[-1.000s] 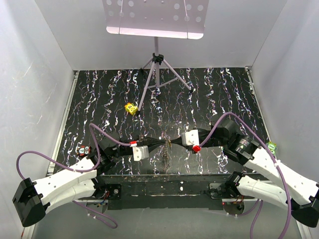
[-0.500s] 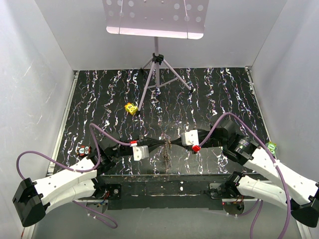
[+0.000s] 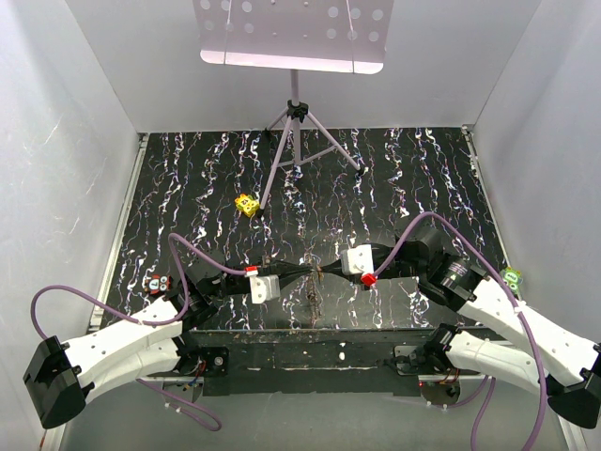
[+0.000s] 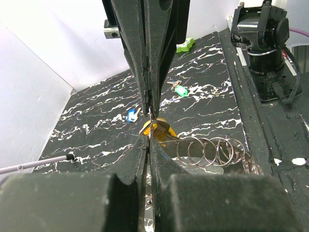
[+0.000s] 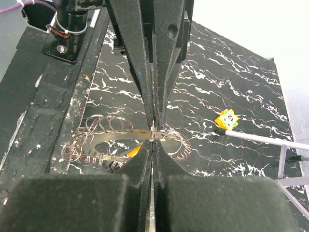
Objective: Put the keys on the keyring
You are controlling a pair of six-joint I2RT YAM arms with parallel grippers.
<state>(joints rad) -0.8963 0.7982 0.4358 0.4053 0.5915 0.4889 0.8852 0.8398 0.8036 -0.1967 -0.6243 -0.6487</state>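
meeting above the middle of the black marbled table's [image 3: 423, 178] near edge, the left gripper [image 4: 148, 140] is clamped on the keyring of linked silvery wire loops; the right gripper [image 5: 152, 140] is pinched closed against it. an orange-headed silvery key is at the right gripper's tips.

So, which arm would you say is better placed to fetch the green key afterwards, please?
Right, probably. In the left wrist view the green key lies on the table beyond the right gripper, towards that arm's base; the left gripper would have to reach across. Both are shut at the keyring.
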